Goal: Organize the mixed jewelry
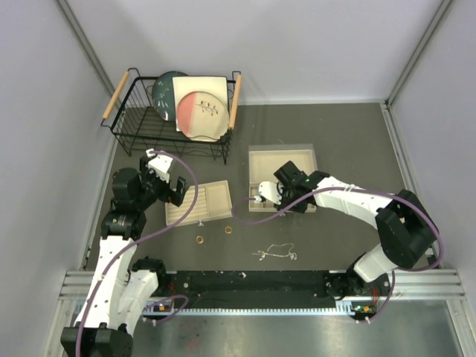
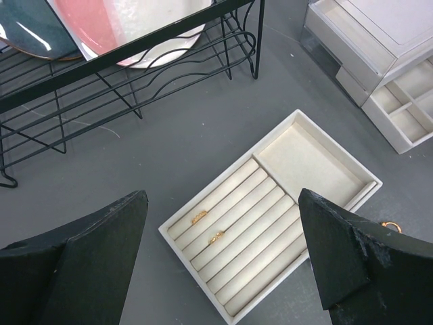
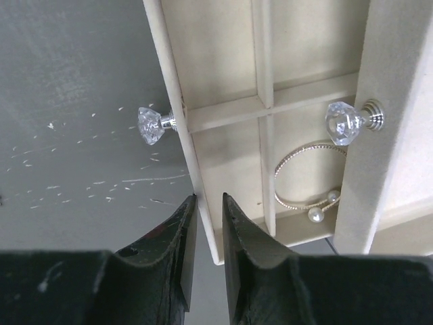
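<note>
My right gripper (image 3: 208, 203) stands astride the front wall of the pulled-out drawer (image 3: 177, 88) of the beige jewelry box (image 1: 282, 158), its jaws a narrow gap apart and slightly wider than the wall. A thin bangle (image 3: 298, 166) with pearl ends lies in a drawer compartment. Two gold rings (image 2: 199, 217) (image 2: 216, 237) sit in slots of the ring tray (image 2: 169, 229). Two more gold rings (image 1: 199, 239) (image 1: 228, 230) and a thin silver chain (image 1: 274, 253) lie loose on the table. My left gripper (image 2: 222, 196) hovers wide open above the tray, holding nothing.
A black wire dish rack (image 1: 172, 119) with plates stands at the back left, close behind the tray. Crystal knobs (image 3: 150, 125) stick out from the drawer fronts. Grey walls close the table on three sides.
</note>
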Controlling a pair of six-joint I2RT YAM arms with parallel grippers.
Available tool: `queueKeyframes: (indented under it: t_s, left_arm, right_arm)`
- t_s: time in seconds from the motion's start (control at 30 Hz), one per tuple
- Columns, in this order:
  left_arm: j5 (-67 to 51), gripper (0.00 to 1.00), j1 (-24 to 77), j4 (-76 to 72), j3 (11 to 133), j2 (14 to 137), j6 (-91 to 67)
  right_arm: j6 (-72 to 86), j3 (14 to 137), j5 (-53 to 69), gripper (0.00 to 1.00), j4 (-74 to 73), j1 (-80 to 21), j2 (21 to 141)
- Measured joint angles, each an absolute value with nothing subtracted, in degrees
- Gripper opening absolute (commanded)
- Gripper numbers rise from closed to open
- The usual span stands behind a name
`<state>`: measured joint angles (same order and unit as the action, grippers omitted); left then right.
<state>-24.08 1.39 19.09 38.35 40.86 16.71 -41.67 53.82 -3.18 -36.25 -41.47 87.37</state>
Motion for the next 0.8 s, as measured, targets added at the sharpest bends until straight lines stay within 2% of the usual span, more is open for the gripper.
queueKeyframes:
  t_s: [0.43, 0.8]
  left_arm:
    - [-24.14, 0.99, 1.39, 19.07, 38.35, 40.95, 16.69]
    - [-24.14, 0.99, 1.39, 18.96, 38.35, 41.17, 16.67]
  right_arm:
    - [-37.95, 52.01, 0.25, 0.38, -38.92, -41.52, 78.11]
    - [-36.93, 47.46, 6.74, 0.40, -39.83, -41.89, 79.02]
